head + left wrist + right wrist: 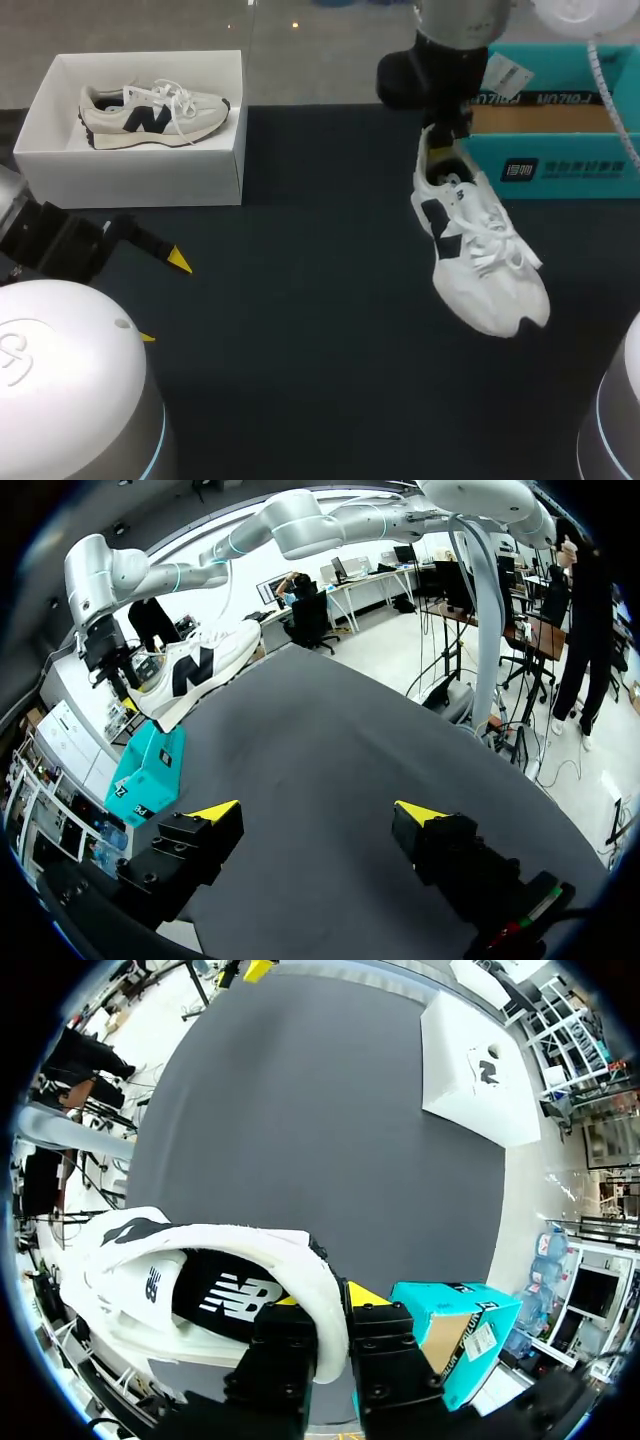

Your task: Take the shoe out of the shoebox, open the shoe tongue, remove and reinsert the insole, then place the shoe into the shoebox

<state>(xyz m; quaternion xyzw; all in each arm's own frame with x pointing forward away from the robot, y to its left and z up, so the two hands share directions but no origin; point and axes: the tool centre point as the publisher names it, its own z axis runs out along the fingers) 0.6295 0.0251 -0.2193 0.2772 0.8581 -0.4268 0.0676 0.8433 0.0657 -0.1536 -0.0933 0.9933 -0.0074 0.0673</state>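
Observation:
A white sneaker [480, 260] with dark side marks hangs in the air, toe down towards the table's front, beside the teal shoebox [560, 150]. My right gripper [440, 140] is shut on its heel collar. In the right wrist view the right gripper [328, 1305] pinches the white heel rim of the sneaker [200, 1280], one finger inside and one outside. My left gripper [163, 298] stands open and empty low at the left. In the left wrist view the left gripper [318, 812] faces the dark mat, with the sneaker [195, 670] far ahead above the shoebox [150, 775].
A white open box [140, 165] at the back left holds a second sneaker [150, 115]. The dark mat [300, 330] covers the table between the two boxes.

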